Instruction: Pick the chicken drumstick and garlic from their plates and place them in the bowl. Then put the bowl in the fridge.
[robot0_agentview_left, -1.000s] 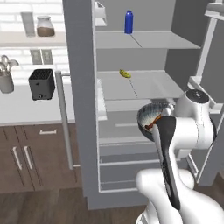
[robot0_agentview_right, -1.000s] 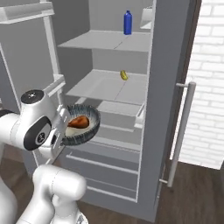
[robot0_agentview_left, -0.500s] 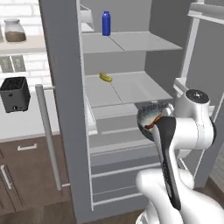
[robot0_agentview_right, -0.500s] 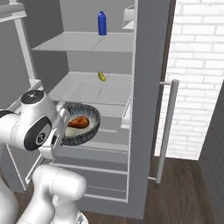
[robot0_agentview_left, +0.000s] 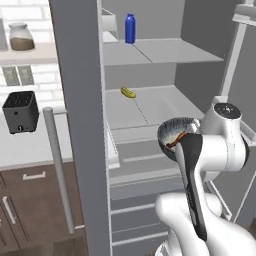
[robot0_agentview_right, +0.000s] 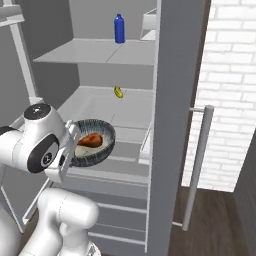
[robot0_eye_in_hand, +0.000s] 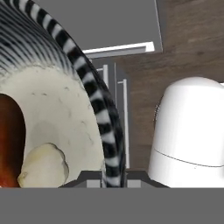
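Loaded bowl (robot0_agentview_right: 92, 144) carried at chest height in front of the open fridge (robot0_agentview_right: 172, 100), level, so nothing rolls out. Pincer (robot0_eye_in_hand: 114, 175) clamped shut on the bowl's striped rim, one tip inside the wall and one outside, seen closest in the hand view. Chicken drumstick (robot0_agentview_right: 90, 140) lying inside on the pale bottom, garlic (robot0_eye_in_hand: 43, 166) tucked right beside it, both already off their plates. Bowl held well short of the middle shelf (robot0_agentview_left: 150, 107), probably to slide straight in over the lip. Small yellow item (robot0_agentview_left: 128, 92) far back on that shelf, well apart from the likely landing spot. Blue bottle (robot0_agentview_left: 130, 28) upright on the shelf above. Fridge door (robot0_agentview_left: 80, 125) swung wide with its long bar handle (robot0_agentview_left: 57, 165), leaving the opening free. Black toaster (robot0_agentview_left: 21, 111) and a jar (robot0_agentview_left: 21, 37) off to the left on the table and wall shelf, well clear of the work.
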